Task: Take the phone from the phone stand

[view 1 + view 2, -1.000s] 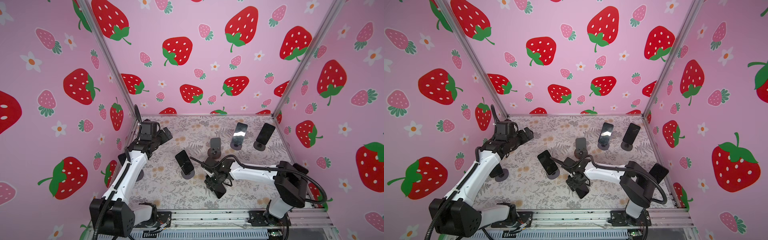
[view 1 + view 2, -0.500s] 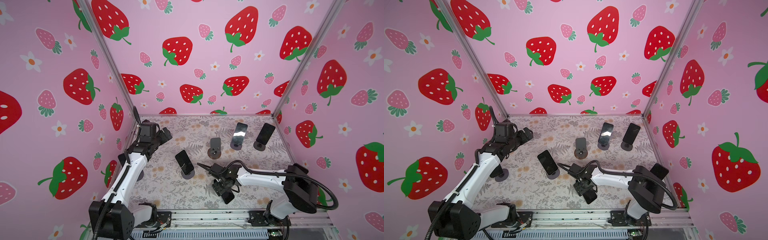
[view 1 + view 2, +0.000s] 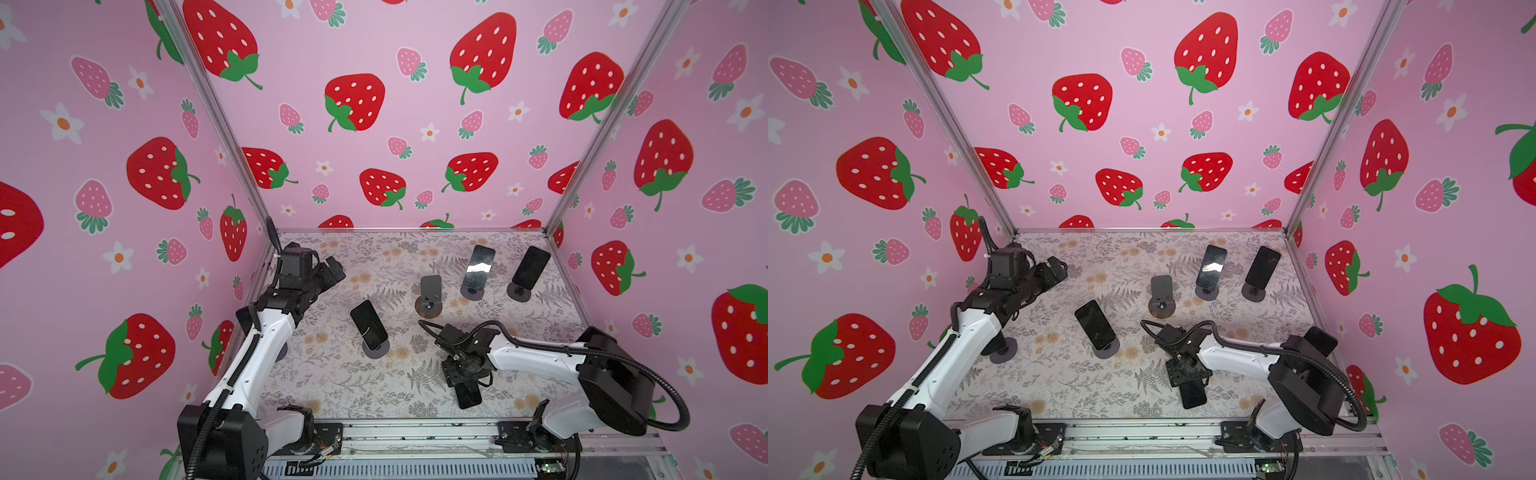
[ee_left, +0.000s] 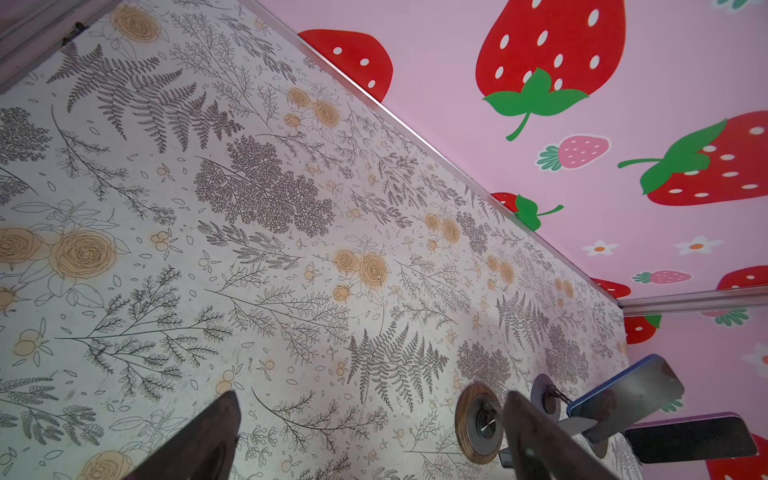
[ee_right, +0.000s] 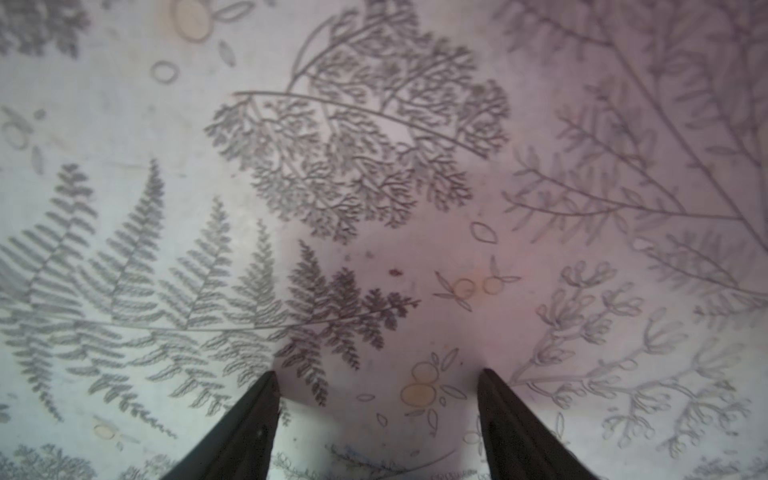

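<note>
The phone (image 3: 468,395) is dark and sticks out toward the front edge from under my right gripper (image 3: 462,374), which is shut on it low over the floral table. A top view shows the same grip on the phone (image 3: 1192,395). The right wrist view shows only two dark fingers (image 5: 249,428) and blurred table close below; the phone is out of that frame. The empty phone stand (image 3: 429,295) with a wooden round base stands behind, apart from the phone. My left gripper (image 3: 332,270) hangs open at the back left, holding nothing.
Five other phones rest on stands: one mid-table (image 3: 368,328), two at the back right (image 3: 478,266) (image 3: 530,266), one at the right edge behind the right arm and one at the left by the left arm. A grey disc base (image 3: 1005,352) sits under the left arm. Pink strawberry walls (image 3: 374,124) close three sides. A metal rail (image 3: 415,432) runs along the front.
My right gripper has carried the phone away from the empty stand toward the front right and lower to the table. The left arm has hardly moved.
</note>
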